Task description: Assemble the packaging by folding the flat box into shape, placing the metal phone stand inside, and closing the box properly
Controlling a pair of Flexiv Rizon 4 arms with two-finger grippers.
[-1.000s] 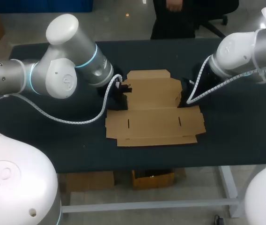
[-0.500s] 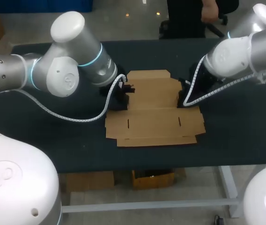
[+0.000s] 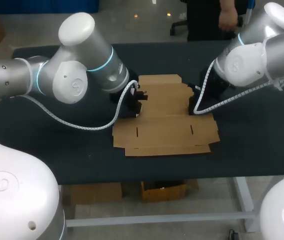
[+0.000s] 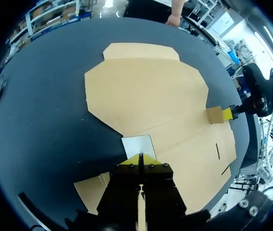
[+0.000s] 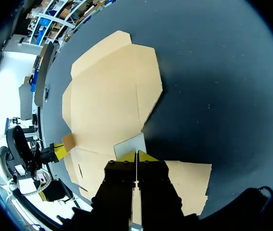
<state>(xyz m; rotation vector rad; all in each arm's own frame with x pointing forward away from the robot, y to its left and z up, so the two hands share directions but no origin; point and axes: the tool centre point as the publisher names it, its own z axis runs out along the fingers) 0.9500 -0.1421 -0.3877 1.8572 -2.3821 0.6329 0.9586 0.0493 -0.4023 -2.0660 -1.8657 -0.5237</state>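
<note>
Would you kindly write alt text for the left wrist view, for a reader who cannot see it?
A flat cardboard box lies unfolded on a dark table, seen from the left tool, whose yellow tips are shut on a small side flap at the box's near edge. Across the box, the right tool grips the opposite flap.

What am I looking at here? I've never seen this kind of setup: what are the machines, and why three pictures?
These are two robot arms, the left arm and the right arm, at a dark table. One picture looks down from above and behind them; the other two come from a camera on each wrist, looking ahead. A flat cardboard box lies unfolded on the table. The left gripper is shut on the box's left flap, the right gripper on its right flap.
</note>
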